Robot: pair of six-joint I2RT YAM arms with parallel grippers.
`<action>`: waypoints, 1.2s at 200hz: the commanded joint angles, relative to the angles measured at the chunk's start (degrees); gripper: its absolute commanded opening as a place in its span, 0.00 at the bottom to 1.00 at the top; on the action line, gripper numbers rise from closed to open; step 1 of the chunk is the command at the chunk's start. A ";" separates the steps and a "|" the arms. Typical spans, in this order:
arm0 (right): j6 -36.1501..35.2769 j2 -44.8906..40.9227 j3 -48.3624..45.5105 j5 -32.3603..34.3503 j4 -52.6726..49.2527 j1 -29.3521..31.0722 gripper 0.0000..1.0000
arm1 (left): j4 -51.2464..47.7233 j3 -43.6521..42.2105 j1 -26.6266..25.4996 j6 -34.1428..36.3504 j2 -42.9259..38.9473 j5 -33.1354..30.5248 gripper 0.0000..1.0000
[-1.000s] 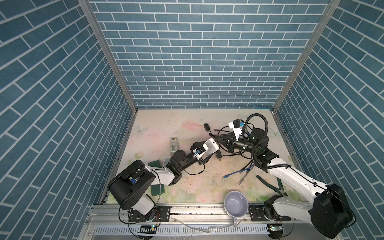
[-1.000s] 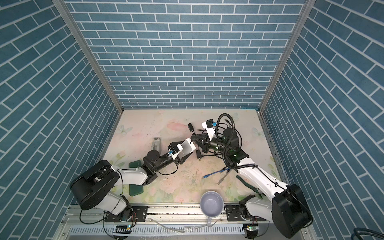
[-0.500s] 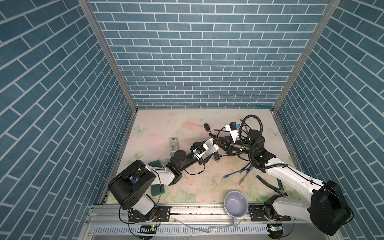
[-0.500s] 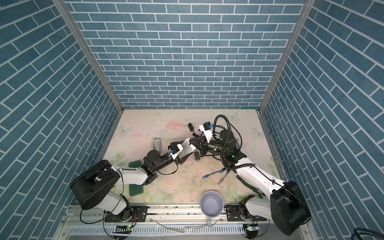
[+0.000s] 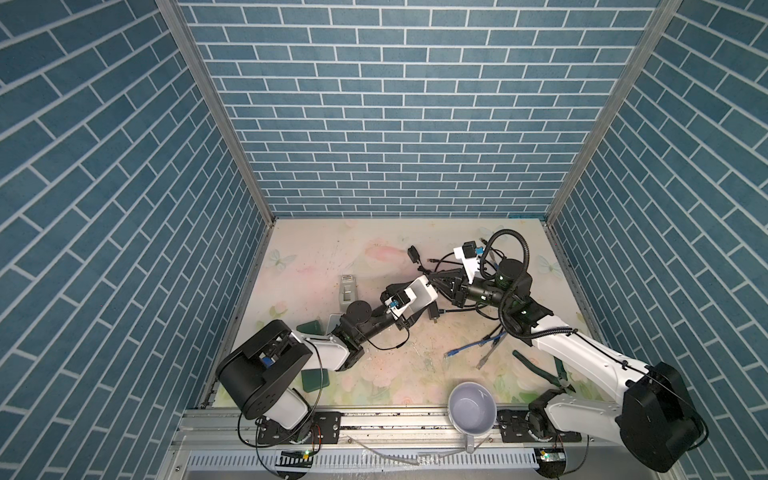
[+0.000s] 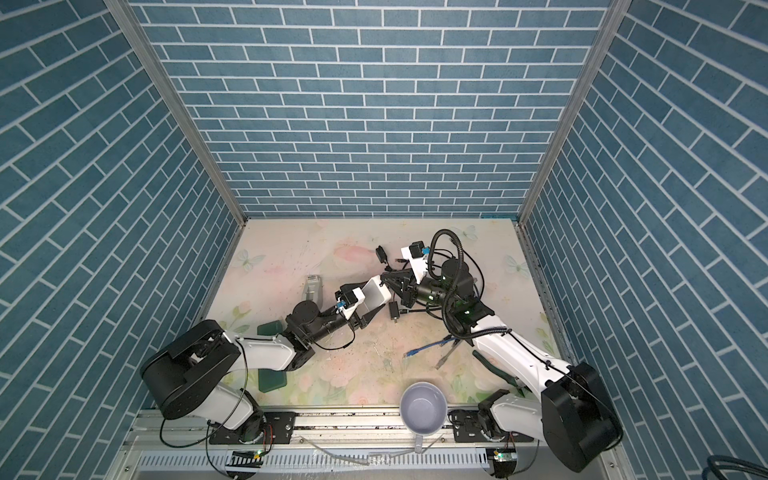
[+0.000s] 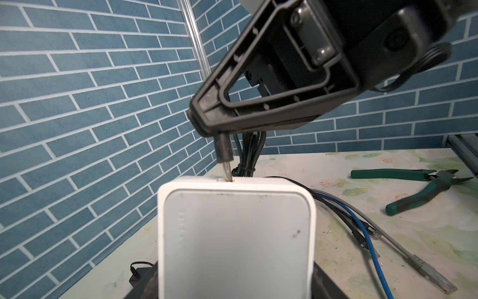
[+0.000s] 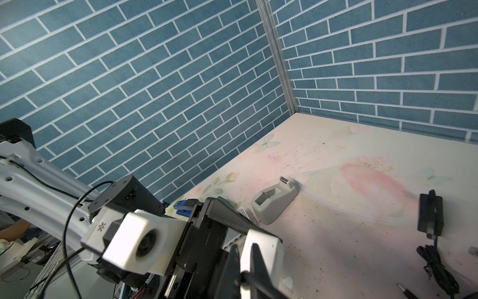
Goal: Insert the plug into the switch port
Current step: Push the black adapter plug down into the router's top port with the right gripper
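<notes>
white switch sits clamped in the left claw, raised off the counter and tilted, likely so its port edge faces the other arm as a steady target. right claw is pinched together on the black plug, whose tip touches that edge, seemingly not yet seated.

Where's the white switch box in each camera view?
Top view: switch, just below picture centre.
Top view: switch, just below picture centre.
Left wrist: switch fills the foreground, face-on.
Right wrist: switch close up, edge-on.
Landmark: right gripper, shut on the plug, at its edge.
</notes>
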 commanded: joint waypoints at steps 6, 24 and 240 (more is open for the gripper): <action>-1.56 -0.29 -0.60 0.81 1.50 -0.03 0.00 | 4.03 -0.43 -0.17 -0.82 0.07 0.85 0.48; -1.56 0.04 -0.34 0.65 1.58 -0.07 0.00 | 3.99 -0.38 -0.17 -1.03 0.08 1.02 0.48; -4.76 3.30 -4.08 5.38 -7.19 4.75 0.00 | 2.24 8.46 -0.08 -4.51 -8.90 0.72 0.45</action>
